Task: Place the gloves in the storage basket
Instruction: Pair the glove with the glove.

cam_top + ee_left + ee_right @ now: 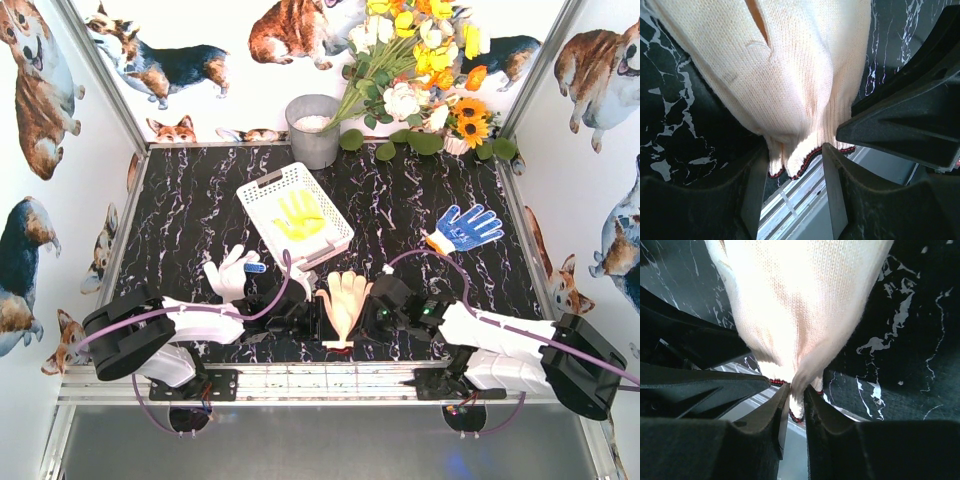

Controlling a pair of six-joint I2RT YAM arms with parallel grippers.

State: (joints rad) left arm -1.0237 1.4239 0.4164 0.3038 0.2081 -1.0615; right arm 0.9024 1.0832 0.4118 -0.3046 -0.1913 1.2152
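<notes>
The top view is bright and sharp, with only small soft shadows. In the right wrist view the cream glove [805, 305] glows so white its knit washes out. The black robot fingers [705, 440] look dark and blurry up close.

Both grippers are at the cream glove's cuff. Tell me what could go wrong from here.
The right gripper pinches only a thin fold at the cuff of the cream glove, so it may slip out on lifting.
The left gripper is still open around the same cuff close by, so the arms could collide or stretch it.
If dropped, it could slide off the near edge of the table.
</notes>
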